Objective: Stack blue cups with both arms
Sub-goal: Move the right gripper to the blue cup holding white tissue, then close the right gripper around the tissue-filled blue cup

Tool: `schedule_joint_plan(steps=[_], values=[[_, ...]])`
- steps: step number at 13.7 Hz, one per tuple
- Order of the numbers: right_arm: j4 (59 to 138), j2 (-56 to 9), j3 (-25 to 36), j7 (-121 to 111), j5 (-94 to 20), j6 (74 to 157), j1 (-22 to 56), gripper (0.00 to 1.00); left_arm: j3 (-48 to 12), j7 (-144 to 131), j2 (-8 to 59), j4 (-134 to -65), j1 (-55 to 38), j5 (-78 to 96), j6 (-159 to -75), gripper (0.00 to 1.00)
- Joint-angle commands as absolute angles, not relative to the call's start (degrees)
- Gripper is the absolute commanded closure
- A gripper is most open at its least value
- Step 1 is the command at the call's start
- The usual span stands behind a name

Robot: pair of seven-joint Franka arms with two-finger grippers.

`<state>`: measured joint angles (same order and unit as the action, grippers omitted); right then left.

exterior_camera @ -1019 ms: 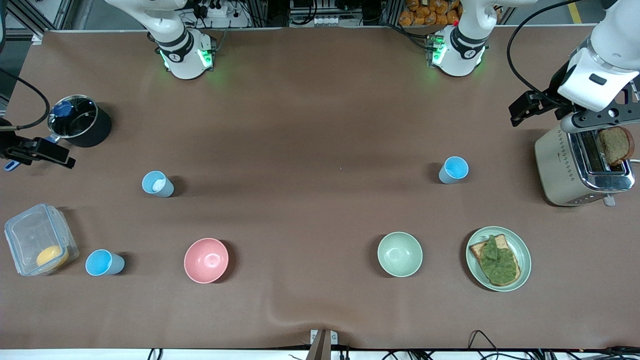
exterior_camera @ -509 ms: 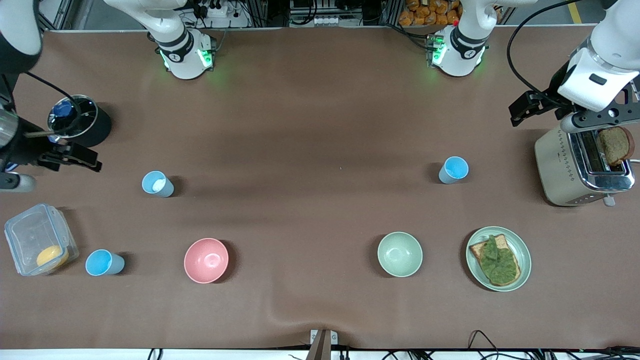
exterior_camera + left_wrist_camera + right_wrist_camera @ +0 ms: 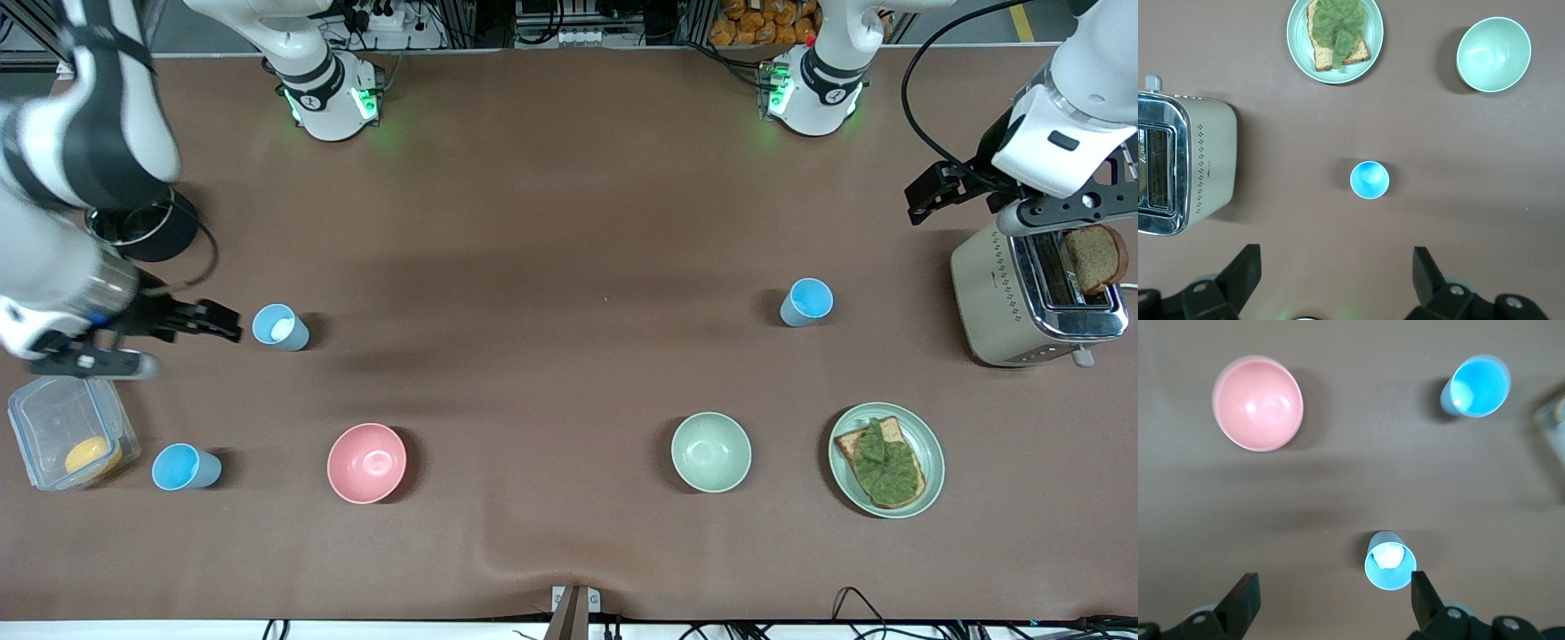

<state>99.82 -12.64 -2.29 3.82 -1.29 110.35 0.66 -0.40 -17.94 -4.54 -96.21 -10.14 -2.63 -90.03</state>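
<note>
Three blue cups stand upright on the brown table. A paler cup (image 3: 280, 327) holds something white; it also shows in the right wrist view (image 3: 1389, 560). A sky-blue cup (image 3: 185, 468) stands nearer the front camera, by the plastic box, and shows in the right wrist view (image 3: 1475, 387). Another sky-blue cup (image 3: 806, 302) stands toward the left arm's end and shows in the left wrist view (image 3: 1369, 180). My right gripper (image 3: 216, 322) (image 3: 1333, 584) is open and empty, still high above the table, on its way to the paler cup. My left gripper (image 3: 929, 191) (image 3: 1336, 259) is open and empty, up beside the toaster.
A pink bowl (image 3: 366, 462) and a pale green bowl (image 3: 710, 452) sit near the front. A plate with toast (image 3: 886, 460), a toaster (image 3: 1031, 293) holding bread, a black pot (image 3: 151, 233) and a clear plastic box (image 3: 67, 433) stand at the table's ends.
My right arm has swung in from the table's end past the pot, bringing its gripper down toward the paler cup. The left arm and all cups have not moved.
</note>
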Motion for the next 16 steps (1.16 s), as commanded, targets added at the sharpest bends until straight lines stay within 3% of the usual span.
schedule_joint_plan(steps=[1, 5, 7, 9, 11, 15, 16], values=[[110.26, -11.42, -2.20, 4.13, 0.35, 118.61, 0.45, 0.00, -0.79, -18.72, -4.92, -95.80, -9.76, -2.55, -89.21, 0.00], [121.01, -12.92, -2.11, 3.87, 0.44, 130.93, -0.17, 0.00, -0.79, -18.72, -4.92, -95.89, -9.76, -2.55, -89.21, 0.00], [121.99, -15.10, -2.11, 3.61, 0.44, 131.84, -1.13, 0.00, -0.79, -18.63, -4.92, -95.80, -9.76, -2.64, -89.21, 0.00], [122.25, -16.08, -2.20, 3.60, 0.44, 131.31, -0.88, 0.07, -0.79, -18.63, -4.92, -95.80, -9.84, -2.64, -89.21, 0.00], [122.43, -16.61, -2.20, 4.39, 0.44, 131.66, -0.53, 0.22, -0.79, -18.72, -5.01, -95.80, -9.84, -2.64, -89.21, 0.00], [121.99, -20.82, -2.02, 3.78, 0.62, 136.39, -1.49, 0.36, -0.88, -18.72, -5.01, -95.80, -9.84, -2.64, -89.21, 0.00], [121.99, -20.83, -2.02, 3.78, 0.62, 136.49, -1.41, 0.46, -0.97, -18.72, -5.01, -95.80, -9.84, -2.64, -89.21, 0.00]])
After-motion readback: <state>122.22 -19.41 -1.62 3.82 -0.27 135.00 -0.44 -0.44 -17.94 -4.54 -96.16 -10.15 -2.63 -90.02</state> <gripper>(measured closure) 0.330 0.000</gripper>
